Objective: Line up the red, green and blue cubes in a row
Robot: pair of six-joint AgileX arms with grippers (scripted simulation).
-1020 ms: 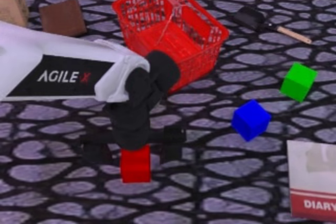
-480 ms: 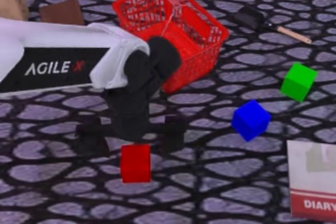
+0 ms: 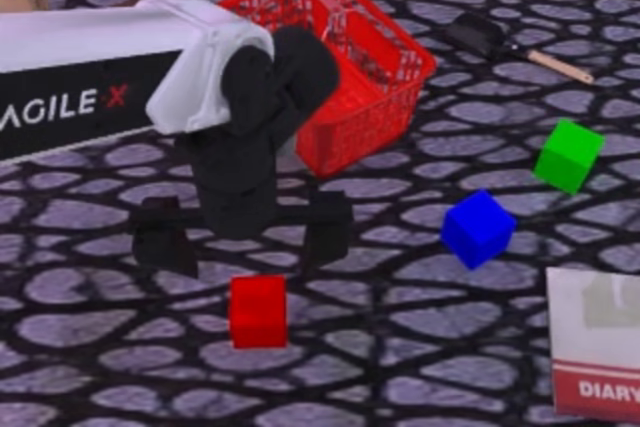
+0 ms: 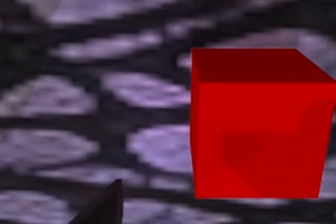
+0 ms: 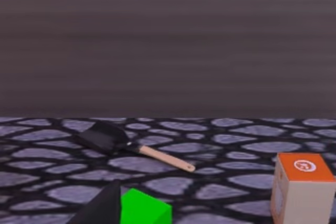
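The left gripper point(image 3: 242, 237) hangs above the cobble-patterned table point(image 3: 400, 367) with its two dark fingers point(image 3: 328, 230) spread wide and holding nothing; the small, smooth bright red cube point(image 3: 258, 311) sits on the table just nearer the camera than the gap between the jaws, clear of both fingers, and fills much of the left wrist view point(image 4: 260, 124). The smooth bright blue cube point(image 3: 478, 229) lies well off to the side of the right-hand finger, turned corner-on, and the smooth bright green cube point(image 3: 568, 155) lies beyond it and farther back, towards the top view's right; the three are not yet in a row. My judgement is that blue comes next; it lies between the two arms' sides, and the left gripper is the only one in the top view. The right arm is out of the top view; its wrist camera shows the green cube point(image 5: 144, 208) close by.
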